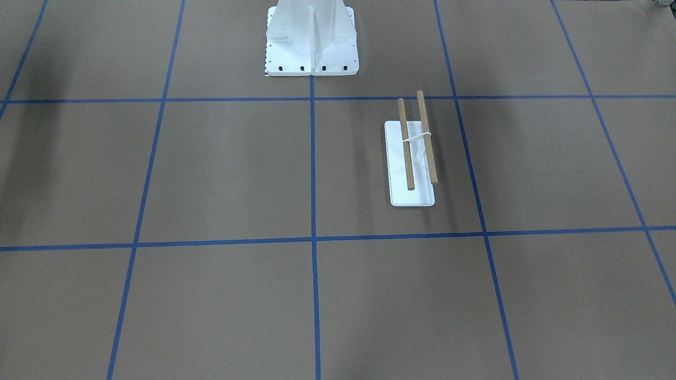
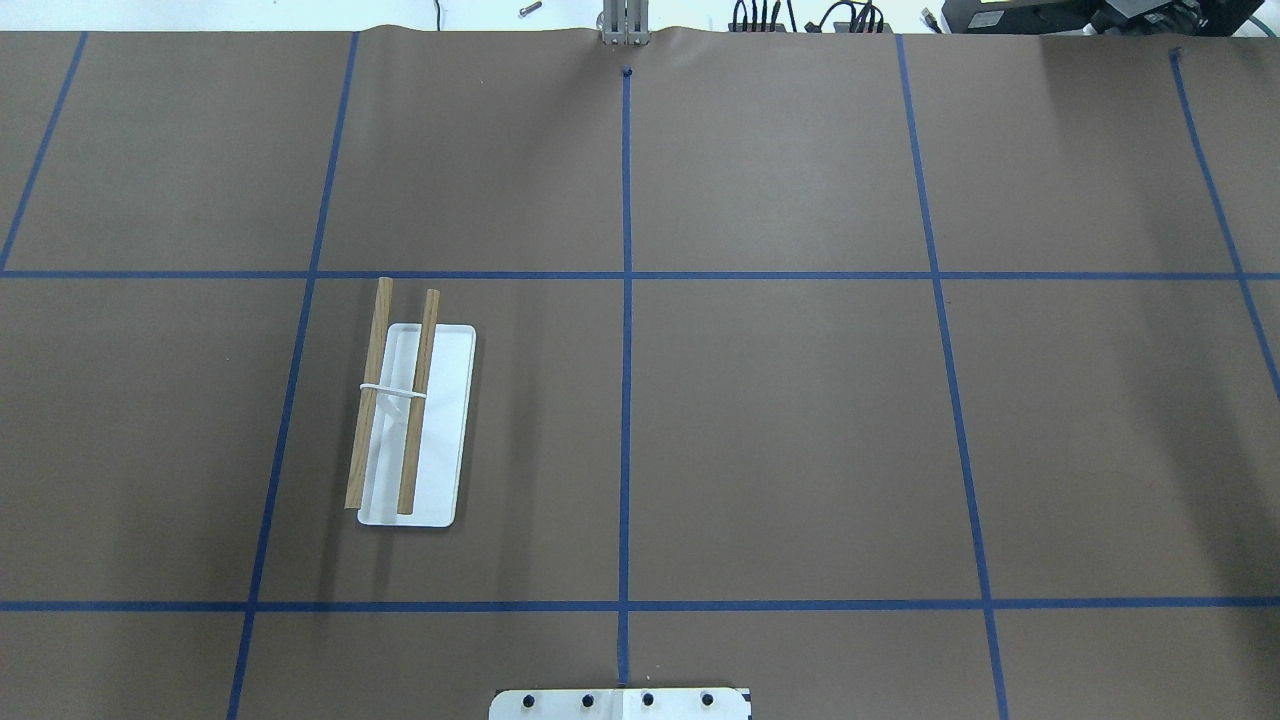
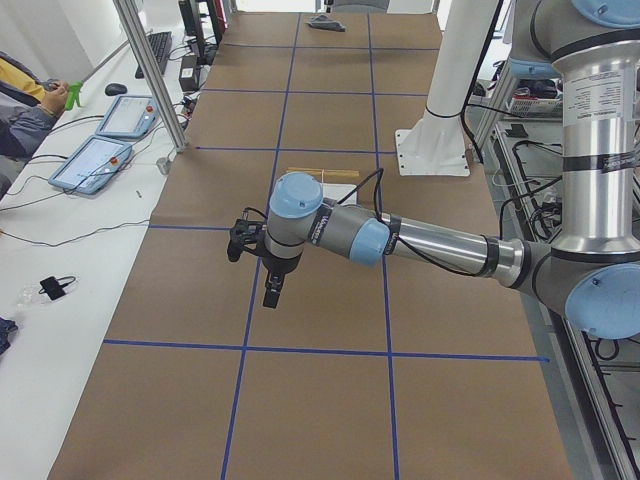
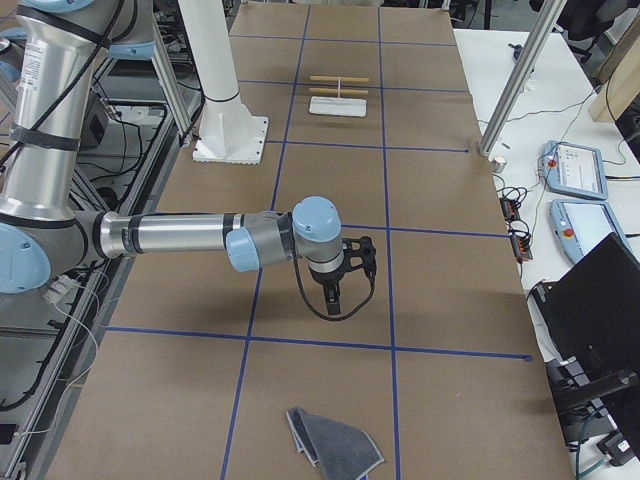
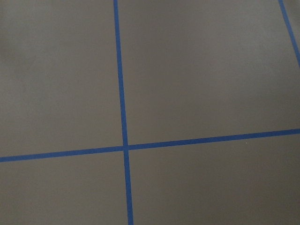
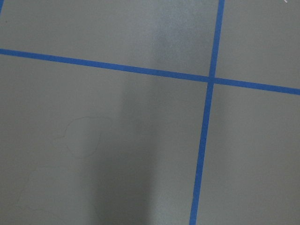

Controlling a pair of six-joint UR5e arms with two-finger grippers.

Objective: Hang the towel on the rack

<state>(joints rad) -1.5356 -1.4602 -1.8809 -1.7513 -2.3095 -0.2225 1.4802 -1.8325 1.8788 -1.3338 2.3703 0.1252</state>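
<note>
The rack [image 2: 436,420] stands on the table's left half, with two wooden dowels over a white base plate. It also shows in the front view [image 1: 397,163], the right side view [image 4: 339,106] and the left side view [image 3: 340,189]. The dark-grey towel [image 4: 335,444] lies crumpled on the table at its right end, with a blue edge showing; it appears small in the left side view [image 3: 327,21]. My left gripper [image 3: 271,297] hangs over the table's left end. My right gripper [image 4: 335,302] hangs over the right end, short of the towel. I cannot tell whether either is open. Both wrist views show only paper and tape.
The big white bolted pedestal [image 1: 311,47] stands at the robot's side of the table. Aluminium posts [image 4: 510,90] [image 3: 150,70] rise at the far edge. Teach pendants [image 4: 575,170] and an operator [image 3: 25,110] are beyond it.
</note>
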